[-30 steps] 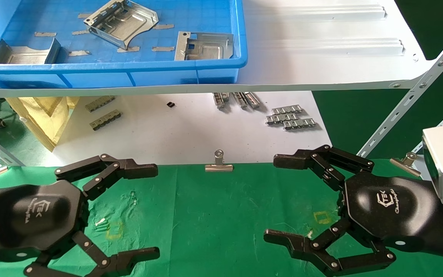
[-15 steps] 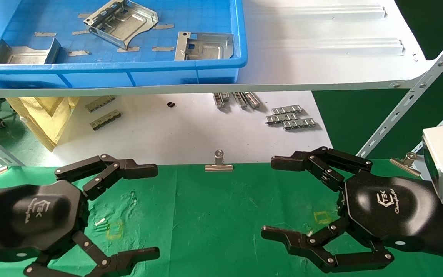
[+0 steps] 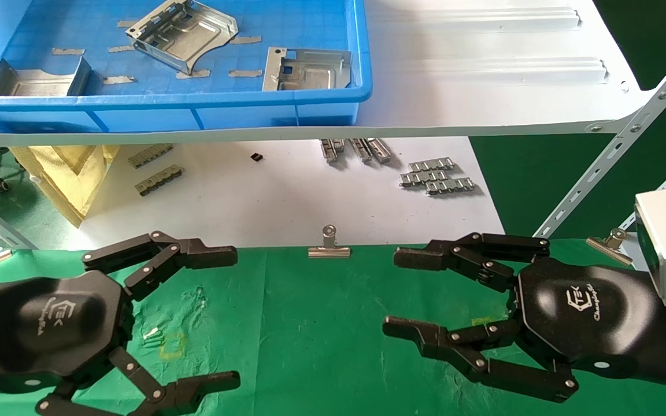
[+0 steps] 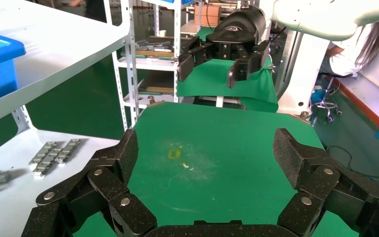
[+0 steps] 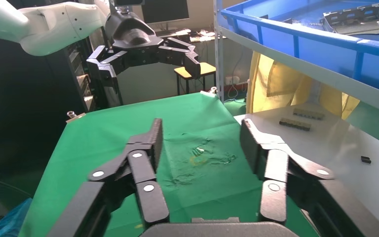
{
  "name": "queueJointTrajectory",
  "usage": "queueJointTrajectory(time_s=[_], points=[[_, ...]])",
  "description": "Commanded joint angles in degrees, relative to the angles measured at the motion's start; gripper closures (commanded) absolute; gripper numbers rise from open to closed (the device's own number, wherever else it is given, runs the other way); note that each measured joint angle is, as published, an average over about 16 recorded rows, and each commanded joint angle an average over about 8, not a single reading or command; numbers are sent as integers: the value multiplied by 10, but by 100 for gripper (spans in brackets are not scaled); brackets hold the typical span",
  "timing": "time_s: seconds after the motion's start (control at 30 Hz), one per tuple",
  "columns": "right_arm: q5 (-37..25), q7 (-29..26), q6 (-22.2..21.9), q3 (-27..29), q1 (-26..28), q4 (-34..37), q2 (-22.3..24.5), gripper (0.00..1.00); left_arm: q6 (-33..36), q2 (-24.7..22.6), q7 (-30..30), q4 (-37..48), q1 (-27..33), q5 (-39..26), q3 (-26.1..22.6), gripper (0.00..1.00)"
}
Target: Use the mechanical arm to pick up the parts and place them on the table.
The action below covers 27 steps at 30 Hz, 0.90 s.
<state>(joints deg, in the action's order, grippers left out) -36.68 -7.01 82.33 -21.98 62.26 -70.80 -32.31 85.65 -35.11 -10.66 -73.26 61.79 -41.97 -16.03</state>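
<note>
Three silver parts lie in the blue tray on the white shelf: one tilted at the back (image 3: 182, 34), one at the tray's right (image 3: 307, 69), one at its left (image 3: 38, 81). The mechanical arm's left gripper (image 3: 235, 318) hovers open and empty over the left of the green table (image 3: 321, 323). In its wrist view (image 4: 205, 153) only cloth lies between the fingers. My right gripper (image 3: 392, 292) hangs over the table's right side, open and empty, fingers partly drawn in; its wrist view (image 5: 201, 136) shows bare cloth and a part (image 5: 360, 17) in the tray.
The blue tray (image 3: 165, 104) sits on the white shelf (image 3: 483, 69) above and beyond the table. Grey ridged strips (image 3: 437, 176) lie on a lower white surface. Binder clips (image 3: 329, 245) (image 3: 610, 241) grip the cloth's far edge. A slanted shelf post (image 3: 616, 150) stands at the right.
The right gripper's fingers have drawn closer together and their tips have shifted a little to the left. The left gripper and the parts have not moved.
</note>
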Motion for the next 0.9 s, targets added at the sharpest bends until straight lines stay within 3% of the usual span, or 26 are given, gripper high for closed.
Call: queueJointTrajectory(time_s=[0.03, 0.9], points=[[0, 0, 0, 0, 0, 0, 0, 100, 0, 0, 0, 0, 0, 0, 0, 0], [0, 0, 0, 0, 0, 0, 0, 100, -3, 1, -2, 0, 4, -1, 1, 0]])
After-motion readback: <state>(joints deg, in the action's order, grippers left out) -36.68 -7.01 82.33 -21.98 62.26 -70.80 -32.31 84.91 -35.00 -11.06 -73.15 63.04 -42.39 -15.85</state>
